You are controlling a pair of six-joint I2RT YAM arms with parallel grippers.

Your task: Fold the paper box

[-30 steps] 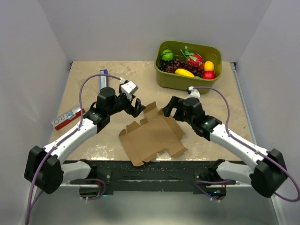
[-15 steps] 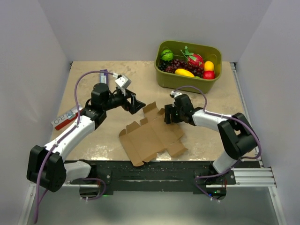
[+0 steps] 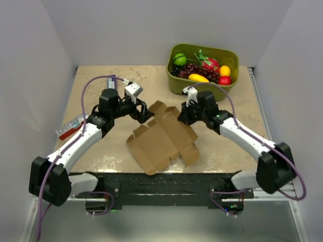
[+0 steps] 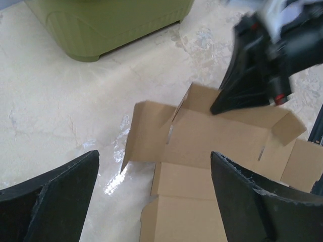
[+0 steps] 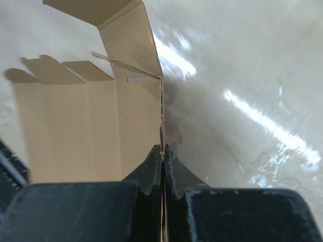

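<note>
The paper box is a flat brown die-cut sheet lying mid-table, its far right edge lifted off the surface. My right gripper is shut on that raised edge. In the right wrist view its fingertips pinch the thin cardboard between them. My left gripper hovers open just beyond the sheet's far left flap and touches nothing. In the left wrist view its two dark fingers stand wide apart over the cardboard, with the right gripper on the far panel.
A green tub of toy fruit stands at the back right, close behind the right arm; it also shows in the left wrist view. A red-and-white box lies at the left edge. A slim purple-and-white box lies behind the left arm.
My right gripper has closed on the sheet's far right edge and raised it. The sheet has turned a little. The left gripper has opened slightly wider.
</note>
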